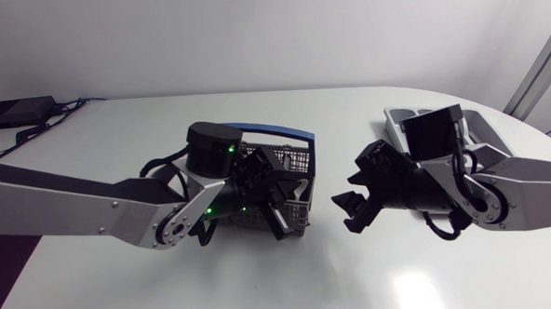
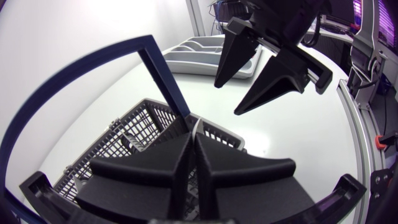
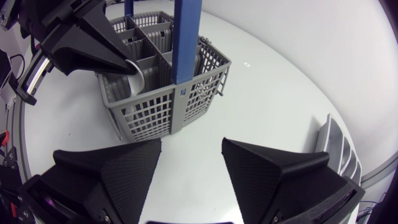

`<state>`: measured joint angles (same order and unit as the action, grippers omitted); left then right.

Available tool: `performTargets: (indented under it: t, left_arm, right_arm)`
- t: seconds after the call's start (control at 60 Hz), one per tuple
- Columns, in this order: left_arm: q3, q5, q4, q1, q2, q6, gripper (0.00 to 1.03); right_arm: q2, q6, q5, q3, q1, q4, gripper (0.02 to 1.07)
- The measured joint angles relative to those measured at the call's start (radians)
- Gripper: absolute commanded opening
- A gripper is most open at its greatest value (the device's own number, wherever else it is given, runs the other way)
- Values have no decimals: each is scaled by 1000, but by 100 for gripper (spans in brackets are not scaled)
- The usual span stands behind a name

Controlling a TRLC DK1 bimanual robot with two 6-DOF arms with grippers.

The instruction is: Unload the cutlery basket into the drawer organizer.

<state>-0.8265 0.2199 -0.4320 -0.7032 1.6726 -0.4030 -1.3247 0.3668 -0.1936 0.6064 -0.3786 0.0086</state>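
Left end effector [image 1: 276, 208], pressed together, pinches a thin pale piece of cutlery [image 3: 138, 76] that dips into the grey cutlery basket [image 1: 297, 163] near the middle of the counter [image 1: 116, 133]. At the basket's 3 o'clock in the head view, the right end effector [image 1: 345, 214] hangs spread wide and empty. The drawer organizer [image 1: 393, 121] lies at 2 o'clock, behind the right arm.
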Motion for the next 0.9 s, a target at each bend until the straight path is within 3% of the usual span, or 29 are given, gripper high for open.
performTargets:
  t: [0.55,0.733,0.9]
  left_arm:
    - [48,-53,-72,-8,-160,-8,11]
    - [9,-65,35,-11,-243,72,11]
    - [-38,-66,137,-11,-303,170,11]
  right_arm:
    - [-5,0,23,0,-29,0,74]
    - [48,0,27,0,-33,-18,74]
    - [158,-8,34,16,-55,-116,74]
